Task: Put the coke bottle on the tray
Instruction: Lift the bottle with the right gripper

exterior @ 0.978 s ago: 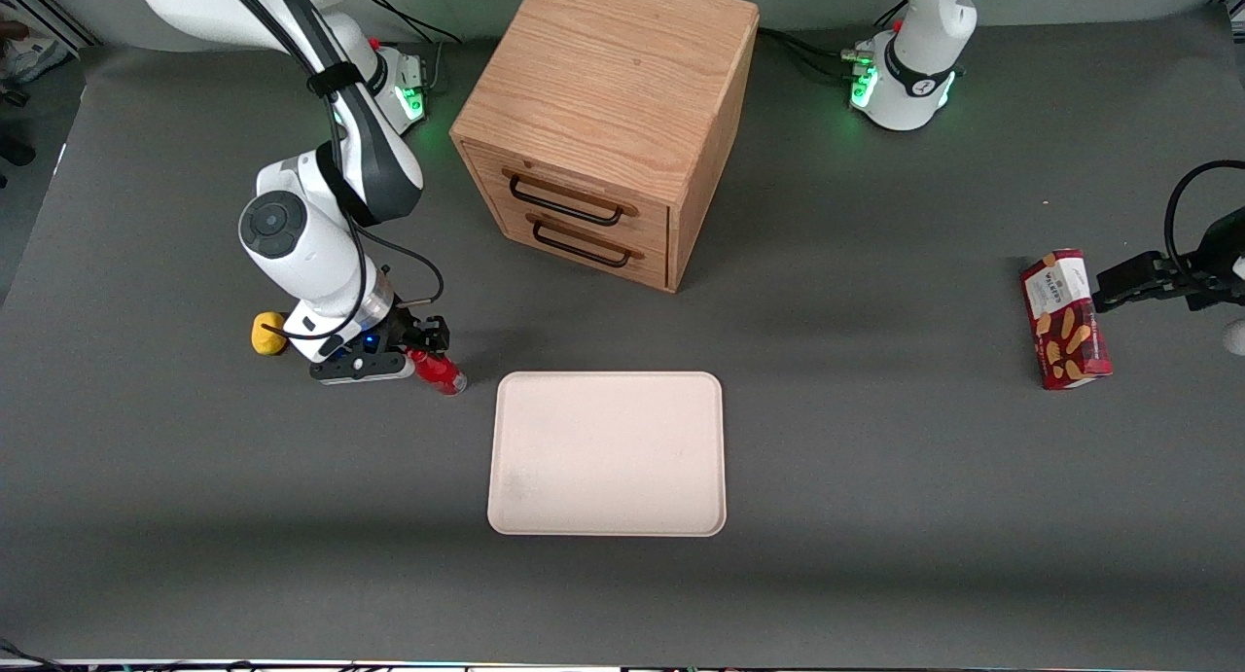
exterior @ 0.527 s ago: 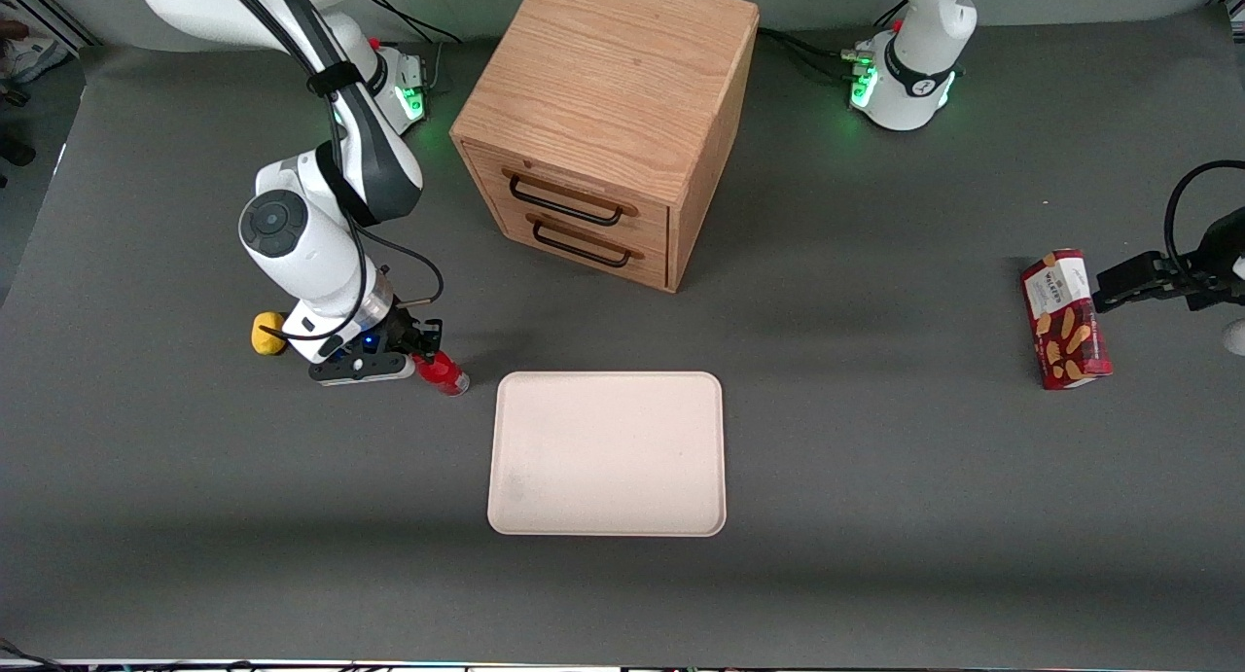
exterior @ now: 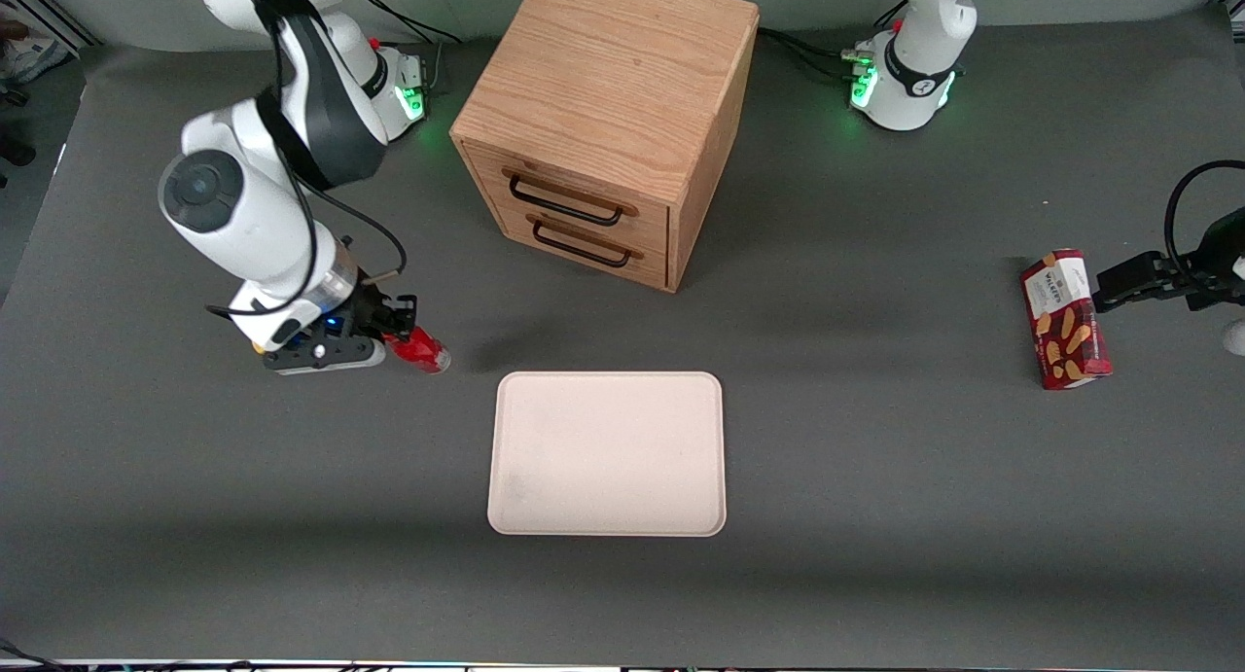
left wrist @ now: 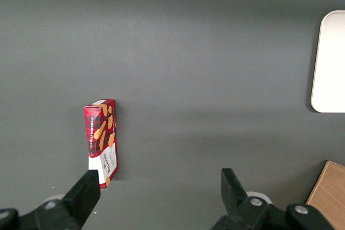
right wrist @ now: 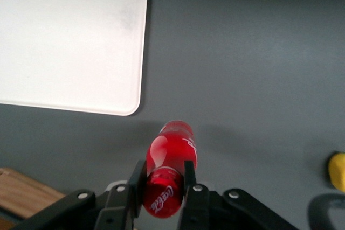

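Observation:
My right gripper [exterior: 394, 330] is shut on the coke bottle [exterior: 420, 350], a small red bottle held above the grey table, roughly level with its far end pointing sideways toward the tray. In the right wrist view the two black fingers [right wrist: 137, 184] press the bottle's [right wrist: 171, 157] red cap end from both sides, gripper [right wrist: 164, 184] closed around it. The tray [exterior: 608, 454], pale cream-pink with rounded corners, lies flat with nothing on it, nearer the front camera than the bottle and sideways of it toward the parked arm's end. Its corner shows as tray [right wrist: 70, 41] in the wrist view.
A wooden two-drawer cabinet [exterior: 608, 118] stands at the back middle of the table. A red biscuit box [exterior: 1065, 320] lies toward the parked arm's end. A yellow lump [right wrist: 338, 171] sits on the table near the working arm.
The right arm has risen, lifting the coke bottle off the table. The yellow lump is now hidden by the arm in the front view.

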Tool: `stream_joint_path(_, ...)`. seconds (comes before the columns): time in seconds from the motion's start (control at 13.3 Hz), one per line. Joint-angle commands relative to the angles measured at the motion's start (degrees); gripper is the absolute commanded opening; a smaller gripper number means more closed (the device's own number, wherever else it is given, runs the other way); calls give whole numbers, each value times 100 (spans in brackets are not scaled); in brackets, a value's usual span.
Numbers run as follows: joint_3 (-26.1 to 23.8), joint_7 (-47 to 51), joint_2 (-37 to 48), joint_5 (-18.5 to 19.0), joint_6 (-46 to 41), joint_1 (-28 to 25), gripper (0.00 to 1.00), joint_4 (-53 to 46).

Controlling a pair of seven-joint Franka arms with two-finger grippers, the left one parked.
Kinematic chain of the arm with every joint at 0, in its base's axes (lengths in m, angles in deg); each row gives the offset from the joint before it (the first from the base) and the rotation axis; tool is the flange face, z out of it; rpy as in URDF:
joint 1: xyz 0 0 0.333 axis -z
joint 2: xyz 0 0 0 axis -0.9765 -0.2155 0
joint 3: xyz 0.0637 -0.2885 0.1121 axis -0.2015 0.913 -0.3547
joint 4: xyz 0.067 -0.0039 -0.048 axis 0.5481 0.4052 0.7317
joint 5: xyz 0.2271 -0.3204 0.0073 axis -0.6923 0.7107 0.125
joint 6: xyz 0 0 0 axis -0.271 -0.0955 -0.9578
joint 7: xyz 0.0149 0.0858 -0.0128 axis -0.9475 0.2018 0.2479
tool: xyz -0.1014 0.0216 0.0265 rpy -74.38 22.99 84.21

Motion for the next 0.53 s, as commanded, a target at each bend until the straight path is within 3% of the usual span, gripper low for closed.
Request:
stream_joint_path(0.0, 76, -75, 144, 75, -967, 28, 0, -749)
stream_joint_path(0.23, 85, -93, 188, 75, -1848, 80, 0, -1435)
stream_joint_path(0.45, 85, -93, 232, 75, -2183, 98, 0, -1752)
